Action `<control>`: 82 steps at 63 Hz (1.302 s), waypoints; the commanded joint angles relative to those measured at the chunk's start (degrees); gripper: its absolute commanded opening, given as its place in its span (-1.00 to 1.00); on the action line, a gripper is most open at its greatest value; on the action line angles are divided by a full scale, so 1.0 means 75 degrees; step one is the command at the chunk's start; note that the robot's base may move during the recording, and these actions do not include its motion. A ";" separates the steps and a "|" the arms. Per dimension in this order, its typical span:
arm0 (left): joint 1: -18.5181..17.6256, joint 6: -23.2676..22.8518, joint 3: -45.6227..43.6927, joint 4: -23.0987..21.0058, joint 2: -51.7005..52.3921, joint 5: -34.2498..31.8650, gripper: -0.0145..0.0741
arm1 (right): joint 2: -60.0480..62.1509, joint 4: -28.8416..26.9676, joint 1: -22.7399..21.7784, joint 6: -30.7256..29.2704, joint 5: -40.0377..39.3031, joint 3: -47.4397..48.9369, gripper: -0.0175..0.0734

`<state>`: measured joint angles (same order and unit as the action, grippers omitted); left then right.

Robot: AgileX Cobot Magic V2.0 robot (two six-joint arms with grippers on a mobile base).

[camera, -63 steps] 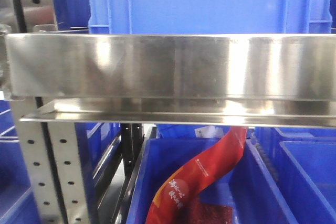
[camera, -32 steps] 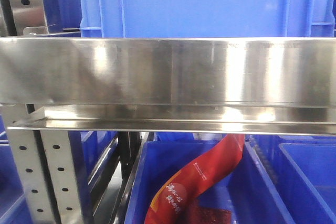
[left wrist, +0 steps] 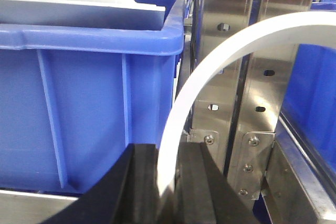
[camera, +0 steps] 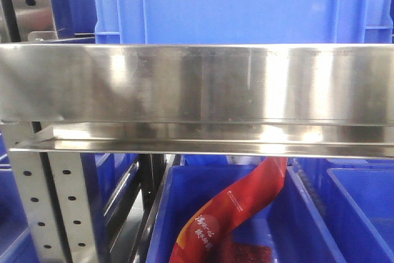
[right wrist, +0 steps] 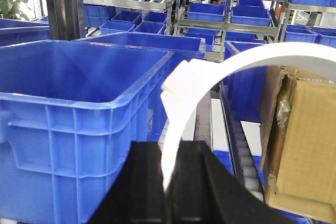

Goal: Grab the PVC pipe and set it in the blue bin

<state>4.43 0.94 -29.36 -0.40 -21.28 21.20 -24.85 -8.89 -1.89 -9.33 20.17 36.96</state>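
A thin white curved strip (left wrist: pixel 210 61) rises from between the jaws of my left gripper (left wrist: pixel 167 151) and arcs off to the right. The jaws are shut on it. My right gripper (right wrist: pixel 169 149) is likewise shut on a white curved strip (right wrist: pixel 252 53), whose cut end (right wrist: pixel 176 85) hangs above the jaws. I cannot tell whether this strip is the PVC pipe; nothing tube-shaped shows. A blue bin (left wrist: pixel 79 103) stands close on the left of the left gripper. Another open blue bin (right wrist: pixel 68 119) stands to the left of the right gripper. Neither gripper shows in the front view.
A steel shelf beam (camera: pixel 197 84) crosses the front view, with a blue bin (camera: pixel 246 4) above it. Below is a bin (camera: pixel 308 226) holding red packaging (camera: pixel 246 201). Perforated steel uprights (left wrist: pixel 236 77) stand right of the left gripper. A cardboard box (right wrist: pixel 304 140) sits right of the right gripper.
In the front view, the shelf and bins shifted slightly left and down during the first half second, then held still.
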 commanded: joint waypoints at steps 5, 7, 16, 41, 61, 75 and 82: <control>-0.0005 -0.0024 -0.0006 -0.0035 0.0033 -0.0154 -0.92 | 0.0012 0.0024 -0.0015 -0.0007 -0.0227 -0.0003 -0.99; -0.0005 -0.0024 -0.0006 -0.0035 0.0033 -0.0154 -0.92 | 0.0012 0.0024 -0.0015 -0.0007 -0.0227 -0.0003 -0.99; -0.0005 -0.0024 -0.0006 -0.0035 0.0033 -0.0154 -0.92 | 0.0012 0.0024 -0.0015 -0.0007 -0.0227 -0.0003 -0.99; -0.0005 -0.0024 -0.0006 -0.0035 0.0033 -0.0154 -0.92 | 0.0012 0.0024 -0.0015 -0.0007 -0.0319 -0.0003 -0.99; -0.0005 -0.0024 -0.0006 -0.0035 0.0033 -0.0154 -0.92 | 0.0012 0.0024 -0.0015 -0.0007 -0.0431 -0.0003 -0.99; -0.0005 -0.0024 -0.0006 -0.0035 0.0033 -0.0154 -0.92 | 0.0012 0.0024 -0.0015 -0.0007 -0.0431 -0.0003 -0.99; -0.0005 -0.0024 -0.0006 -0.0035 0.0033 -0.0154 -0.92 | 0.0012 0.0024 -0.0015 -0.0007 -0.0431 -0.0003 -0.99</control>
<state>4.43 0.94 -29.36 -0.40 -21.28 21.20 -24.85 -8.89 -1.89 -9.33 18.67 36.96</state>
